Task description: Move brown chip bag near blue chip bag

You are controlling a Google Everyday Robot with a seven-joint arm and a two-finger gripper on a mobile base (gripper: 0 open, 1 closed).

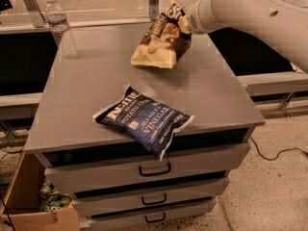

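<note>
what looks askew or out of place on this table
The blue chip bag lies diagonally at the front edge of the table, with one corner hanging past it above the top drawer. At the back, the gripper holds the brown chip bag by its top, tilted and crumpled. Nothing is spilled.
</note>
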